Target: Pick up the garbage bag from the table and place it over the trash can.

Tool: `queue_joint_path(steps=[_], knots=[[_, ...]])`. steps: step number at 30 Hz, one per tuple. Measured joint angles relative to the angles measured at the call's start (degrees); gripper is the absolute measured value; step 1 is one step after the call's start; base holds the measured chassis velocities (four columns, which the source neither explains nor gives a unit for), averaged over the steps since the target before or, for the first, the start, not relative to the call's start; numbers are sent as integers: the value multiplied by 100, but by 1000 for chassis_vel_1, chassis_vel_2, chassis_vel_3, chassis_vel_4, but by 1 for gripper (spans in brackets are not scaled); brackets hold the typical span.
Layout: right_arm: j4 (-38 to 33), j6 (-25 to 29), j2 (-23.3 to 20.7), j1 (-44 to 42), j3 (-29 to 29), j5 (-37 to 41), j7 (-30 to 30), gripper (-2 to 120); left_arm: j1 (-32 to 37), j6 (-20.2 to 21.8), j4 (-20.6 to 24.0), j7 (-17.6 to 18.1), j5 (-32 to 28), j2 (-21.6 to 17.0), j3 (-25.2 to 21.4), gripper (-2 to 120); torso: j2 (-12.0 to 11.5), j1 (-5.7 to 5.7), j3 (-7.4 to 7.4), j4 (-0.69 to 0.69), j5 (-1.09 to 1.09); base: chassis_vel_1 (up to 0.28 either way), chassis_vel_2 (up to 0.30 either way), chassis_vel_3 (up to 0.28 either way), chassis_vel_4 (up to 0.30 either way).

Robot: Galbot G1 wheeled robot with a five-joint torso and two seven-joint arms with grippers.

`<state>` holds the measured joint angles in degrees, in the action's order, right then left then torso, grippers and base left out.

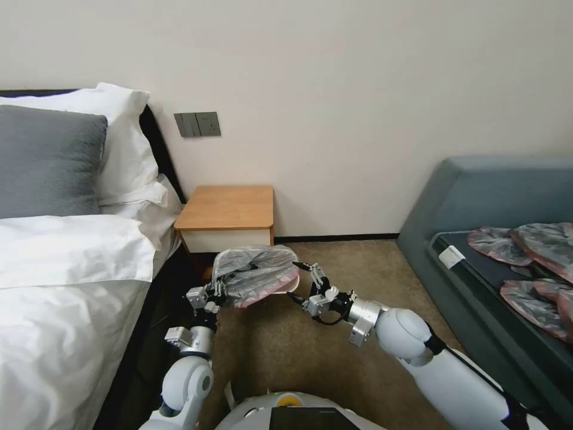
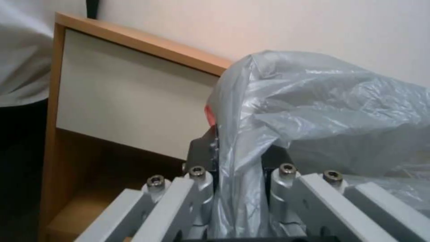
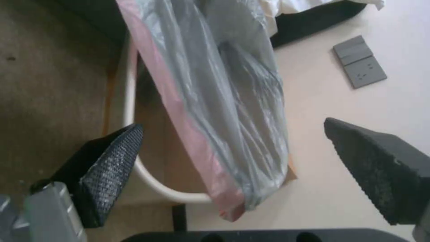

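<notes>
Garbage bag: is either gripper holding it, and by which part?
The left gripper is shut on the garbage bag, pinching a gathered fold at its left edge. The right gripper is open beside it, holding nothing.

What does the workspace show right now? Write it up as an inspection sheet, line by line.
Surface: nightstand top bare.
Job's things: garbage bag draped over the trash can on the carpet before the nightstand.
Clutter: flat grey-pink bags on the sofa.
Grippers: left gripper shut on the bag's edge; right gripper beside the bag, jaws open.
Cables: a black one looped at the right wrist.
Surroundings: bed, wall sockets.
</notes>
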<state>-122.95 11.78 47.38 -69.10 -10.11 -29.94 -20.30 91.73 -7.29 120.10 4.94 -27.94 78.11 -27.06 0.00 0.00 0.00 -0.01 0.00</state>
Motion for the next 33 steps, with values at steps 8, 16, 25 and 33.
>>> queue_joint_path(steps=[8,16,25,33], knots=[[56,-47,-85,194,40,-78,-28,100,15,0,-1,-11,46,-11,20,10,0,0,0,1,0,0,0,0,0],[200,-50,-105,353,103,-153,-27,100,30,1,16,-20,108,7,97,10,0,0,0,1,0,0,0,0,0],[348,-60,-9,615,288,-187,-3,100,65,1,87,-30,176,0,128,10,0,0,0,1,0,0,0,0,0],[450,-61,113,795,431,-201,-8,100,39,19,122,-31,186,1,143,10,0,0,0,1,-1,0,0,0,0]])
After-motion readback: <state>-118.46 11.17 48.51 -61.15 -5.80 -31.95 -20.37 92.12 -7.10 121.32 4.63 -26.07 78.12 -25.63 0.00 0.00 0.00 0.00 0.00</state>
